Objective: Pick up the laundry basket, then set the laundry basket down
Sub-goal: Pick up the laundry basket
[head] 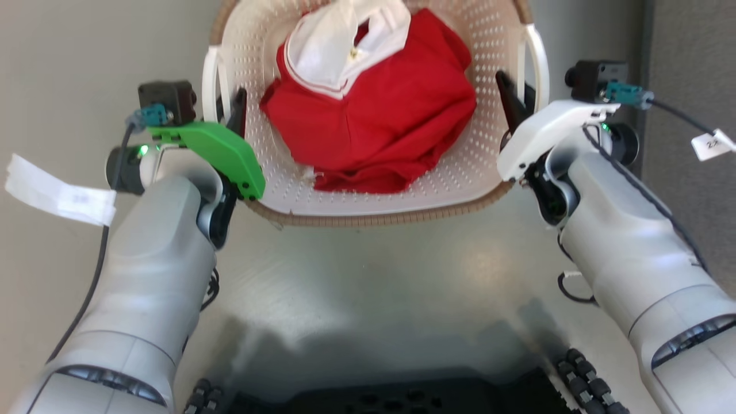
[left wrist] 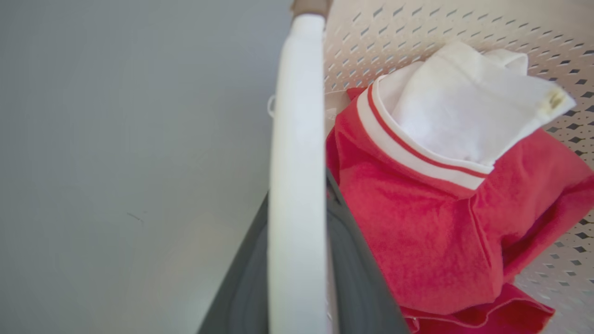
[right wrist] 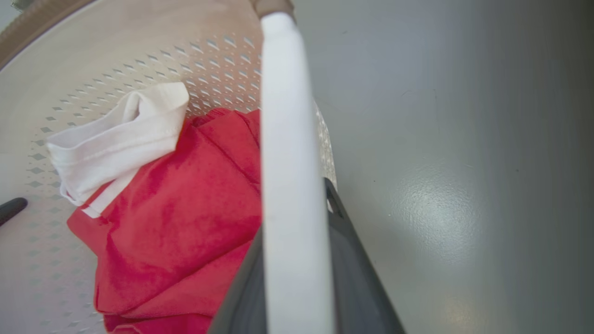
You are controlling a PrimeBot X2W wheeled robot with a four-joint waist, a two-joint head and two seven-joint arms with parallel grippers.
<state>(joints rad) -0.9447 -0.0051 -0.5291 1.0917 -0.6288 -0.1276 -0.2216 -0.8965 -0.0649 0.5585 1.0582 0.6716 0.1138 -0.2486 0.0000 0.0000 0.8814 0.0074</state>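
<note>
Two grips on laundry basket [head: 368, 214], left pincer [head: 230, 104] clamped on left handle [head: 211, 77], right pincer [head: 516, 90] clamped on right handle [head: 541, 63].

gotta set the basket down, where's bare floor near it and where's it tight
Bare grey floor lies between the laundry basket and the robot's dark base, and beyond its left handle. Crowded: a red garment and white garment fill the basket; left gripper and right gripper sit at the handles.

Bright, even light from overhead, soft glare patch on grey floor [head: 489, 253], diffuse dark shadow low in head view, head view sharp, wrist views w/ near handle [left wrist: 297, 185] blurred, out of focus, wide-angle bending at edges.
</note>
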